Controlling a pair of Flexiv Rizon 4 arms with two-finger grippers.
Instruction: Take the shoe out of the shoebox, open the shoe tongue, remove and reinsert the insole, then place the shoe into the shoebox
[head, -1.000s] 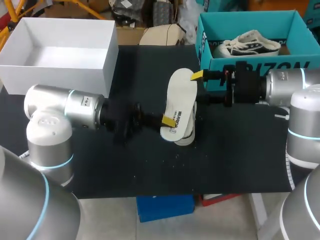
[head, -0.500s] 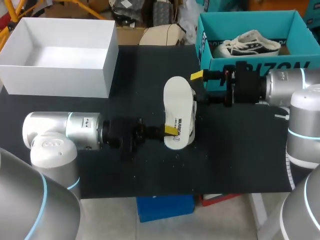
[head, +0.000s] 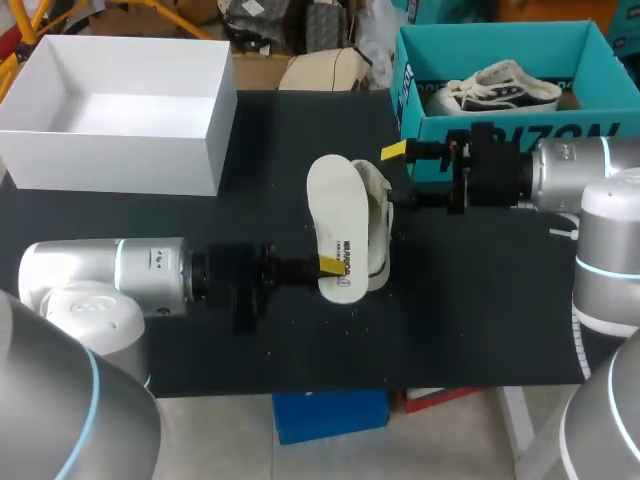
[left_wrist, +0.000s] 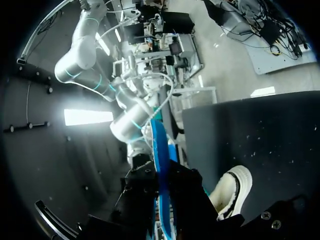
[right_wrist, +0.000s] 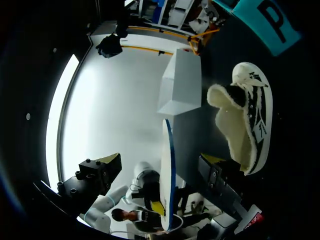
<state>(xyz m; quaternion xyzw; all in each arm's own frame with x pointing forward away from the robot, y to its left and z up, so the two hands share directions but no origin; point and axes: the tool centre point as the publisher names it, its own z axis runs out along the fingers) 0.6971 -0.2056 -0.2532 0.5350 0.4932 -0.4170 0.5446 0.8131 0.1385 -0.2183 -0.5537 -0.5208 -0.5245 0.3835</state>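
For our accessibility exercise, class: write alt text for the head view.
The left gripper holds a white insole by one end over the black table, beside a white shoe. The right gripper is open by the shoe, near a teal shoebox.

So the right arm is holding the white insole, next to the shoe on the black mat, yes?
Not quite: the left gripper holds the insole, next to the shoe on the black mat. The head view shows it; the right gripper is open by the shoe.

Fleecy shoe lining (right_wrist: 227, 117), matt black tabletop (head: 480, 300)
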